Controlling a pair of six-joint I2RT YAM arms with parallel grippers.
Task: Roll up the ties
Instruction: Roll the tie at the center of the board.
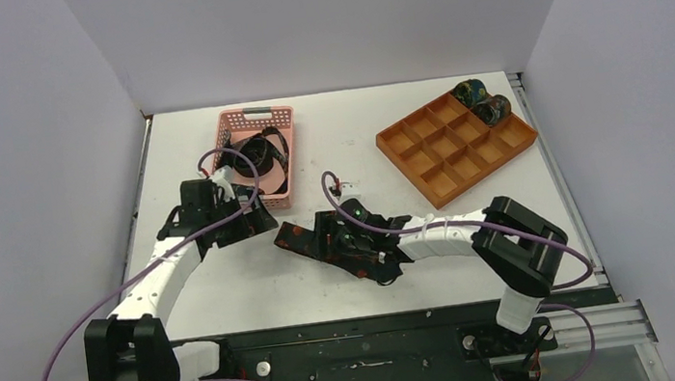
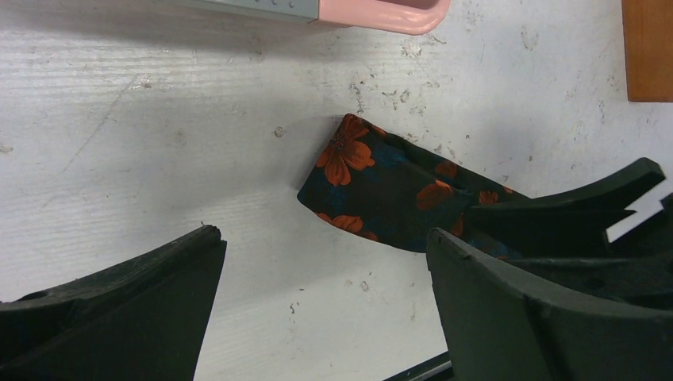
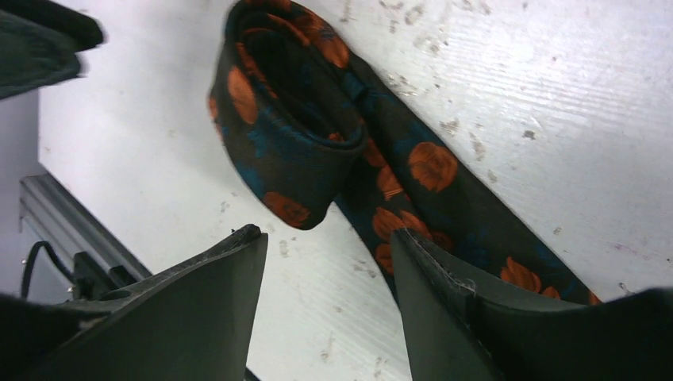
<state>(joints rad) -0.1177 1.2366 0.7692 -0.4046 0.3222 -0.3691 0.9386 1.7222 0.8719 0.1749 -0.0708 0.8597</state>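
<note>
A dark tie with orange flowers (image 1: 296,237) lies on the white table. In the right wrist view its end is curled into a loose roll (image 3: 290,119), and a flat strip (image 3: 444,190) runs off to the lower right. My right gripper (image 3: 325,232) stands open just short of the roll, bare table between its fingers and its right finger (image 3: 476,309) over the strip. My left gripper (image 2: 321,234) is wide open and holds nothing, a little short of the tie's end (image 2: 373,186). Two rolled ties (image 1: 483,100) sit in the orange tray's far corner.
A pink mesh basket (image 1: 277,112) with more dark ties in it stands at the back left, close behind my left gripper (image 1: 249,216). The orange compartment tray (image 1: 426,155) is at the back right. The table's front rail lies in front of my right gripper (image 1: 340,239).
</note>
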